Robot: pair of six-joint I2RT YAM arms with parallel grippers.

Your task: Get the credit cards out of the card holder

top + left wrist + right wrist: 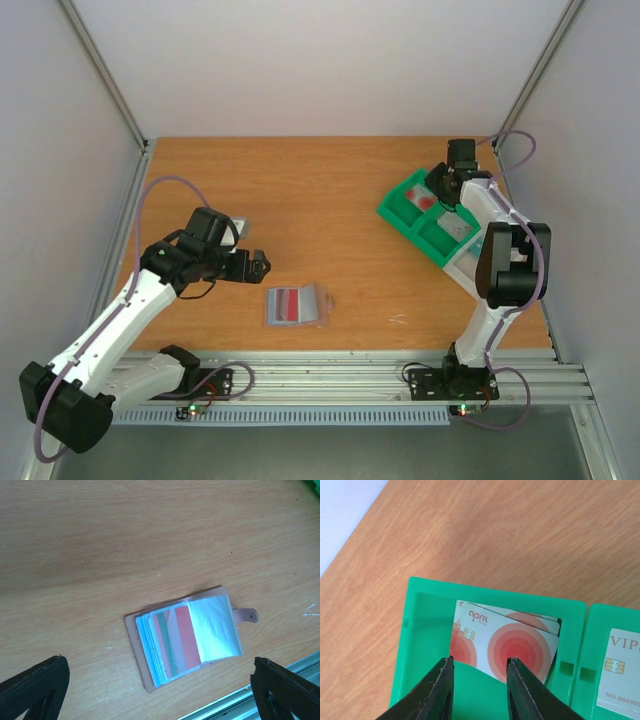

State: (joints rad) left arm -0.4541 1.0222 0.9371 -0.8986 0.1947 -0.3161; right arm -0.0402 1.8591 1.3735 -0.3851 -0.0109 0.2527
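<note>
— Nearest the arm bases?
— The card holder (pixel 297 306), spread flat on the desk (pixel 330 190), just beyond the aluminium rail (pixel 330 365). Small bifold, tan-brown and leather-like outside, with a snap tab (pixel 246 615) sticking out at one side.
— And inside?
— Clear, glossy plastic sleeves (pixel 215 627), stacked, pale blue along the edges. A red card (pixel 186 639) behind the top sleeve, a teal-green stripe (pixel 165 642) beside it, and bright glare over the other half. Thin, flat and rectangular, tucked in the sleeves.
— Left end effector (pixel 260 265)?
— Up and to the left of the holder, not touching it. Black fingers spread wide, nothing between them.
— Farther back?
— A green plastic tray (pixel 398 212) at the far right of the desk. Moulded, set at an angle, divided into square compartments. In the far-end compartment, two overlapping white credit cards (pixel 520 647) printed with red concentric circles, a gold chip on the top one. In the next compartment, a pale card (pixel 620 672) marked VIP, also chipped.
— Right end effector (pixel 480 661)?
— Over that end compartment. Black tapered fingers parted by a narrow gap, pointing down at the red-circle cards. Gripping nothing. Not touching the top card.
— Desk surface?
— Orange-brown wood grain, smooth and matte.
</note>
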